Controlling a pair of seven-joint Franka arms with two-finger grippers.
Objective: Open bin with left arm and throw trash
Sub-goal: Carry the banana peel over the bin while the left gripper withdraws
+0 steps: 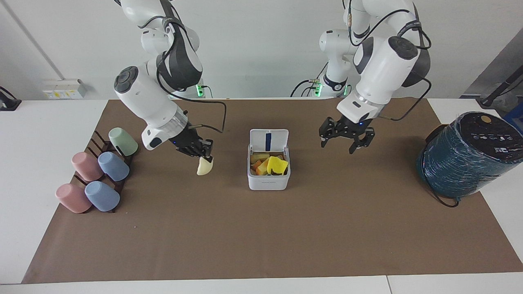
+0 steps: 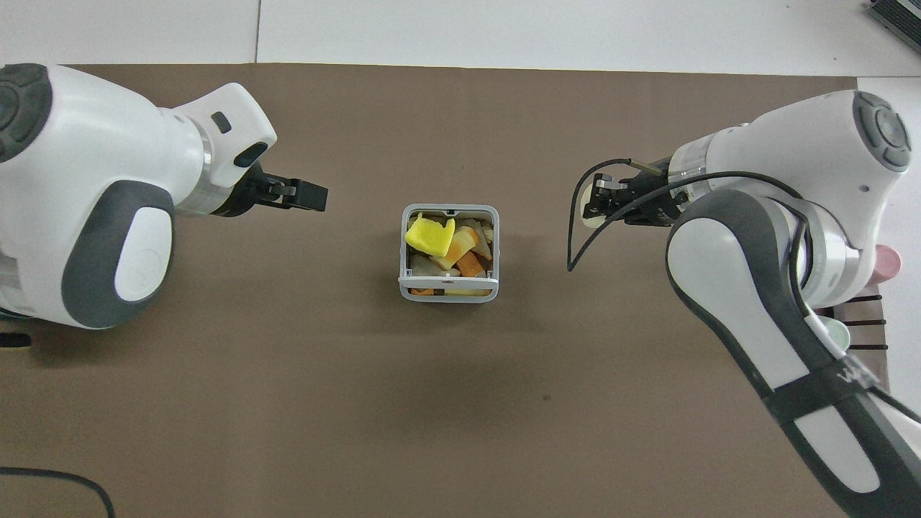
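The right gripper (image 1: 203, 154), left of centre in the facing view, has its fingers clamped on the top of a cream wedge (image 1: 204, 166), which hangs below the fingertips above the brown mat (image 1: 261, 228), between the cups (image 1: 100, 171) at the frame's left and the bin (image 1: 269, 179) at its centre. In the overhead view the wedge (image 2: 591, 216) shows only as a pale patch beside the gripper (image 2: 603, 205), right of centre. The left gripper (image 1: 346, 139), right of centre in the facing view, hangs empty over bare mat with its fingers spread apart, clear of the bin. The bin stands at mid-frame with its lid (image 1: 269, 140) swung up, and a yellow scrap (image 1: 277, 165) lies on top of orange and pale pieces inside. A teal cylinder (image 1: 470, 157) stands at the right edge.
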